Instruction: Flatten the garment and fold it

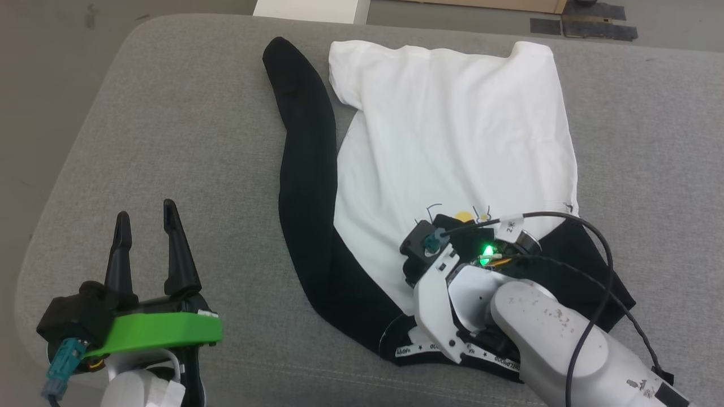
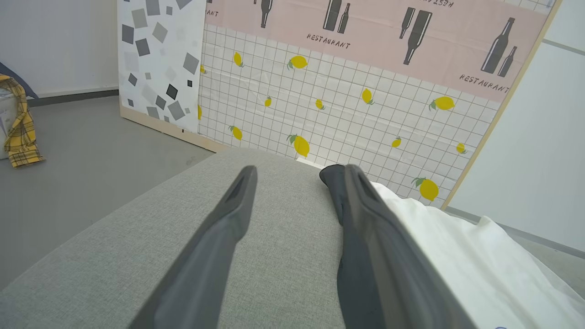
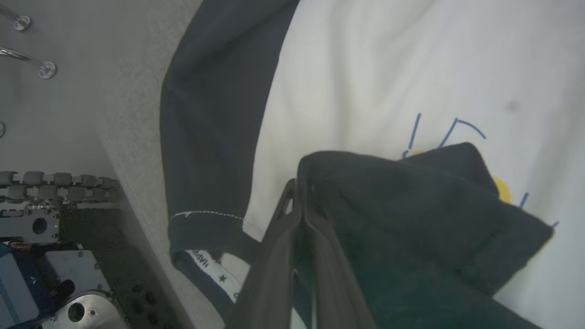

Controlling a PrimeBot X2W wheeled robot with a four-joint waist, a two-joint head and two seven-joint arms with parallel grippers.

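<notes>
Honestly this is looking like a robot test lab dressed up as a home, not a real one. Printed backdrop boards are standing in front of a plain white wall (image 2: 539, 137), one (image 2: 347, 114) showing lemons on a tile grid under a pink RESTAURANT strip (image 2: 379, 36), another (image 2: 160, 64) showing grey squares. A grey padded bench (image 1: 169, 141) is sitting on a bare grey floor (image 2: 91, 151) with dark tape strips (image 1: 582, 25) sticking to it.

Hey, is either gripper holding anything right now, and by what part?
The right gripper is shut on the garment, pinching an edge of its black fabric over the white front. The left gripper is open and holds nothing.
</notes>
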